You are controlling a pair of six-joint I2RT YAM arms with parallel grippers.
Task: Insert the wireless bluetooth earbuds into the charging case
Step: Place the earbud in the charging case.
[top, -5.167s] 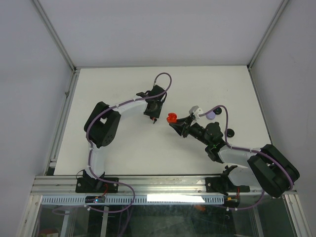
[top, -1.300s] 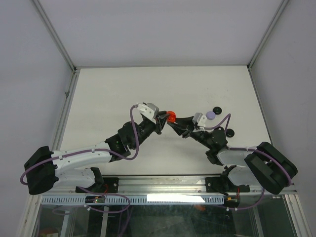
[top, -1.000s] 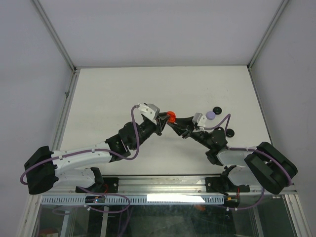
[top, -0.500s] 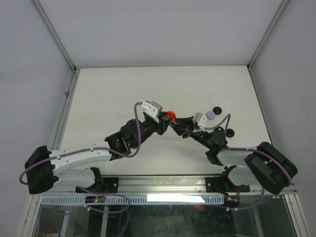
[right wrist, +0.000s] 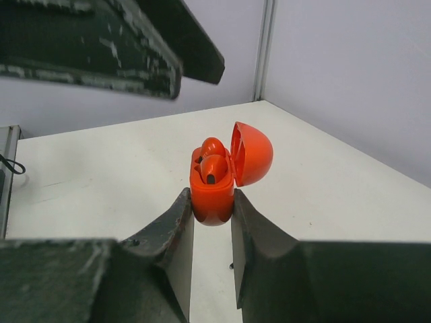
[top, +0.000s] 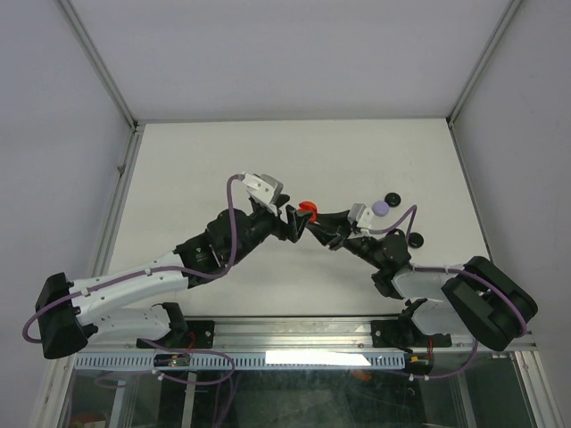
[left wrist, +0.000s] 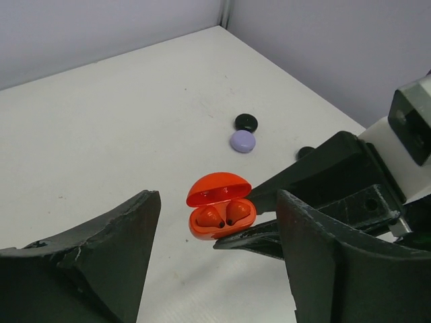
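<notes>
A red charging case (right wrist: 214, 195) with its lid swung open is pinched at its base by my right gripper (right wrist: 212, 202), held above the table. Two red earbuds (left wrist: 220, 215) sit side by side in its wells. In the top view the red case (top: 308, 212) hangs between the two arms. My left gripper (left wrist: 215, 232) stands open just short of the case, a finger on each side of it, touching nothing.
A lavender case (left wrist: 243, 141) and a black case (left wrist: 246, 122) lie on the white table to the right of the red one. Another black case (top: 416, 238) lies at the right arm's side. The enclosure walls rise at the table's far and right edges.
My left gripper has opened and drawn back to the left, away from the red case. The right gripper and the case have stayed where they were.
</notes>
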